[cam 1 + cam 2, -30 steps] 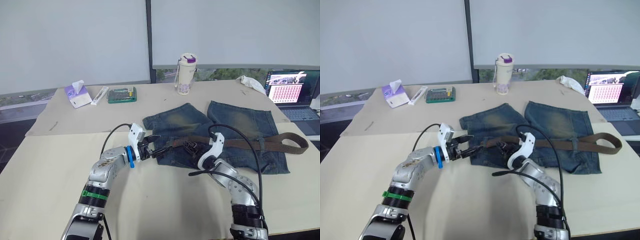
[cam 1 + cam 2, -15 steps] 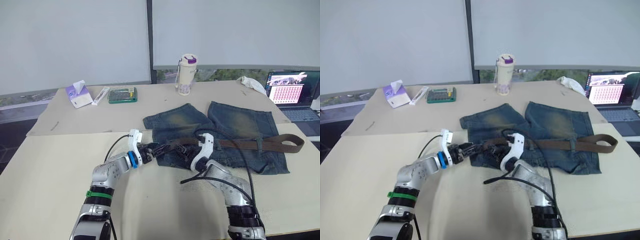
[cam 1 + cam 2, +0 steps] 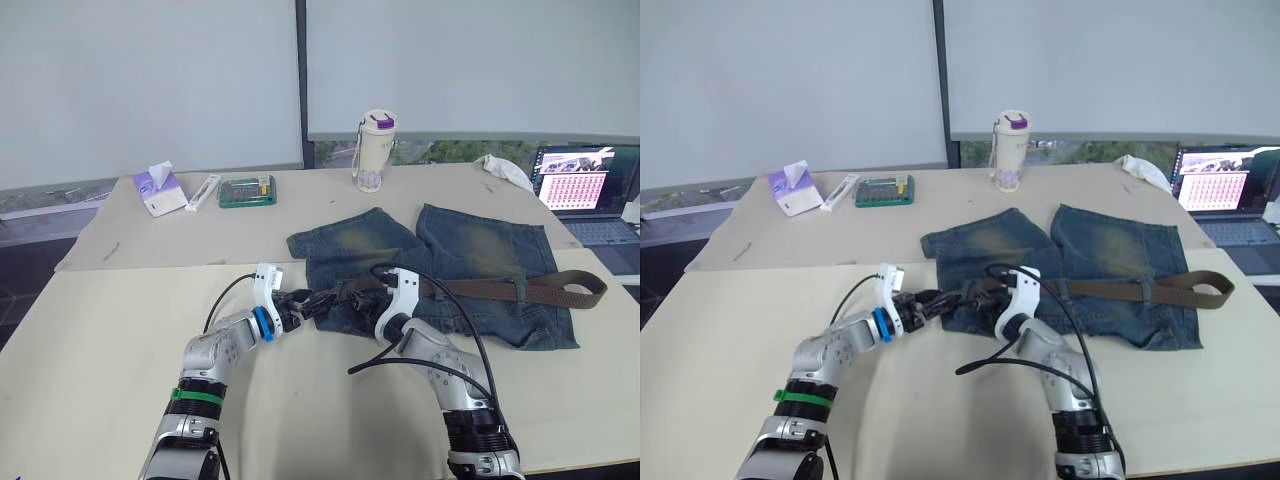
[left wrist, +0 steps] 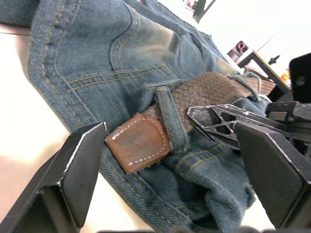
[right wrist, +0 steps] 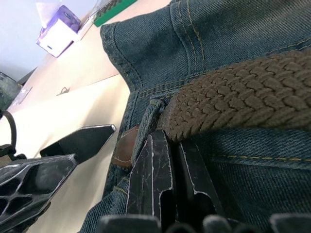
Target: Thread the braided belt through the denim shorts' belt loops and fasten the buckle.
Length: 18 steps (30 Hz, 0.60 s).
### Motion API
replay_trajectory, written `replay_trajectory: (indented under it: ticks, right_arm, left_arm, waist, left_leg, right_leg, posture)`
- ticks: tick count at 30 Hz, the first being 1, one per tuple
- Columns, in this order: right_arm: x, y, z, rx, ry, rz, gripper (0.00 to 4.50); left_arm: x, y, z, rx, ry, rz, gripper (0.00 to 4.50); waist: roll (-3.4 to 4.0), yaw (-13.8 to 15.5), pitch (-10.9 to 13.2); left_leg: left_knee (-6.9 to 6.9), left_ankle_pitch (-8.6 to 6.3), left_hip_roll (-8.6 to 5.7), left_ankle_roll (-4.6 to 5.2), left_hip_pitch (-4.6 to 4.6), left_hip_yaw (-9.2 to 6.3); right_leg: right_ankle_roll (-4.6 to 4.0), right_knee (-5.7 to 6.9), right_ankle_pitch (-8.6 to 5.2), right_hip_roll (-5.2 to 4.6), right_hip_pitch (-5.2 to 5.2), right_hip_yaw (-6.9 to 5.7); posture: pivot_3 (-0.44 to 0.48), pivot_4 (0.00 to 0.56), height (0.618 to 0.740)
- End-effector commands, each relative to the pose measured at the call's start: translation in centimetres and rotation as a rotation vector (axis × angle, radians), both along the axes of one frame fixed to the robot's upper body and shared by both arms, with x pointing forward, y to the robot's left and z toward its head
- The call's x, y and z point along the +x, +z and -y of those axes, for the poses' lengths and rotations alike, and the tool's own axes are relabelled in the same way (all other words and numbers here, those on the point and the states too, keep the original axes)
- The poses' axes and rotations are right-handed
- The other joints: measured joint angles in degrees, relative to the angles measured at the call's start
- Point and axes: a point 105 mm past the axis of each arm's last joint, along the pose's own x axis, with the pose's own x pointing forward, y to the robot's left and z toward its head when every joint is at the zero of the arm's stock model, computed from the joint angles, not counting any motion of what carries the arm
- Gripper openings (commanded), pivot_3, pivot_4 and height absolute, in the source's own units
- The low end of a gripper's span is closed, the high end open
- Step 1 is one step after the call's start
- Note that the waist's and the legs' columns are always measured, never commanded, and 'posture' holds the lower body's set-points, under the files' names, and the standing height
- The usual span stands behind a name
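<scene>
Belt (image 4: pixel 204 92) tip pokes through loop (image 4: pixel 170 116), dead ahead between my left tool (image 4: pixel 170 160) fingers, spread wide. Right tool (image 5: pixel 167 179) narrow, pinned beside loop.

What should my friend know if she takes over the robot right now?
Left gripper: fingers open, either side of the braided belt's leather tip, not gripping it.
Right gripper: fingers shut on the belt's edge, just behind the loop.
Done: the belt lies along the waistband, through the belt loops; its tip has just poked out of the last loop.
Left: pull the tip through, then fasten the buckle. I can't make out the buckle from here.
</scene>
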Motion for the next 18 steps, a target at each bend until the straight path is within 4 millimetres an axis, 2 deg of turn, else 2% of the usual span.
replay_trajectory:
  ticks: [1, 3, 7, 9, 11, 15, 18]
  right_arm:
    - [-0.2, -1.7, 0.3, -0.172, 0.02, 0.013, 0.0]
    - [-0.2, -1.9, 0.3, -0.233, 0.035, 0.035, 0.0]
    - [-0.5, -2.0, -0.3, -0.218, 0.053, 0.015, 0.0]
    - [-0.5, -2.8, 0.2, -0.341, 0.06, 0.022, 0.0]
    - [-0.4, -3.0, 0.4, -0.382, 0.051, 0.027, 0.0]
    - [-0.2, -2.2, -0.2, -0.353, 0.051, 0.049, 0.0]
    - [-0.3, -2.4, -0.3, -0.376, 0.063, 0.054, 0.0]
  left_arm:
    - [0.8, 0.9, -0.2, -0.008, 0.03, 0.044, 4.46]
    - [0.8, 0.8, -0.4, -0.012, 0.036, 0.044, 4.46]
    - [0.8, 0.5, -0.6, -0.006, 0.031, 0.042, 4.46]
    - [0.7, 0.4, -0.4, -0.002, 0.015, 0.041, 4.46]
    - [0.5, 0.3, -0.3, -0.001, 0.004, 0.038, 4.46]
    - [-0.1, 0.4, 0.1, -0.018, -0.037, 0.028, 4.46]
    - [-0.4, 0.2, 0.3, -0.016, -0.058, 0.017, 4.46]
  waist:
    - [0.0, 0.0, 0.0]
    - [0.01, 0.13, -0.01]
    - [0.0, 0.1, -0.02]
    - [0.02, 0.08, -0.03]
    - [0.01, 0.11, -0.05]
    - [0.0, 0.06, -0.07]
    - [0.01, 0.0, -0.07]
  left_leg:
    - [0.0, 0.0, -0.01, 0.0, 0.0, 0.01]
    - [0.01, 0.0, -0.04, 0.0, 0.0, 0.01]
    - [0.01, 0.0, -0.05, -0.01, -0.01, 0.0]
    - [0.01, 0.0, -0.04, -0.01, 0.0, 0.0]
    - [0.0, 0.0, -0.04, 0.0, 0.0, 0.0]
    - [0.0, 0.0, -0.04, -0.01, 0.01, 0.0]
    - [0.0, 0.0, -0.03, -0.01, 0.01, 0.0]
  right_leg:
    - [0.0, 0.0, 0.0, -0.01, 0.0, 0.0]
    - [0.0, 0.0, 0.0, -0.02, 0.0, 0.0]
    - [0.0, -0.01, 0.0, -0.03, 0.0, 0.0]
    - [0.0, -0.01, 0.0, -0.03, 0.0, 0.0]
    - [0.0, -0.01, 0.0, -0.03, 0.0, 0.0]
    - [0.0, -0.01, 0.0, -0.03, 0.01, 0.0]
    - [0.0, -0.01, 0.0, -0.02, 0.0, 0.0]
  posture:
    - [0.0, 0.15, 0.74]
    - [0.0, 0.15, 0.74]
    - [0.0, 0.15, 0.74]
    - [0.0, 0.15, 0.74]
    - [0.0, 0.15, 0.74]
    - [0.0, 0.15, 0.74]
    - [0.0, 0.15, 0.74]
